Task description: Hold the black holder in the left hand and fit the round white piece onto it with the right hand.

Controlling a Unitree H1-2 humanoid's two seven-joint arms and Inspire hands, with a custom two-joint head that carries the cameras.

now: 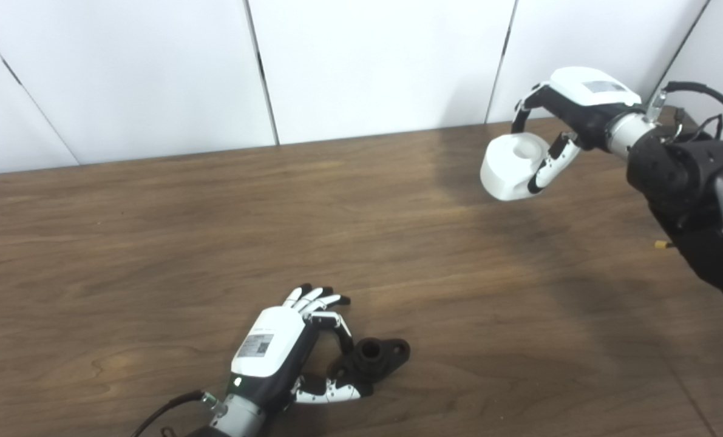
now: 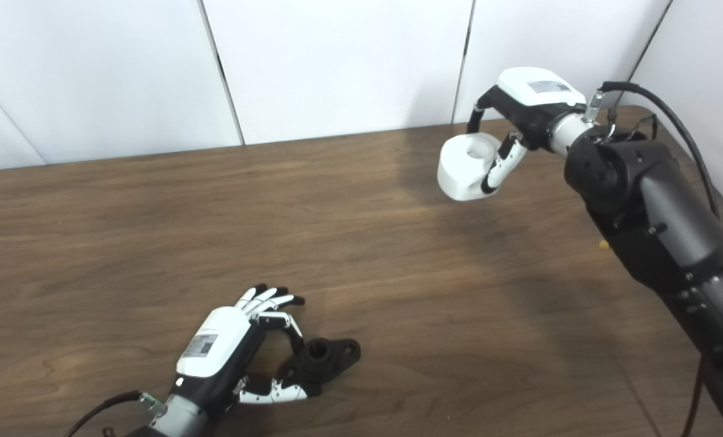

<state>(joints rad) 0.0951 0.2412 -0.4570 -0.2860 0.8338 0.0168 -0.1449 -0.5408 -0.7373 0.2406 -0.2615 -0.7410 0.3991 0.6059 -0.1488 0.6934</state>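
The black holder (image 1: 374,358) lies on the wooden table near its front edge; it also shows in the right eye view (image 2: 323,358). My left hand (image 1: 288,352) is at its left end, with a finger on the far side and the thumb on the near side, closed on it. My right hand (image 1: 570,115) is at the far right, raised above the table. It is shut on the round white piece (image 1: 513,165), a thick ring with a hollow in its top, also seen in the right eye view (image 2: 467,165).
The wooden table (image 1: 215,230) runs back to white wall panels (image 1: 373,60). My dark right forearm (image 1: 695,200) crosses the right side of the table. A wide stretch of table separates the two hands.
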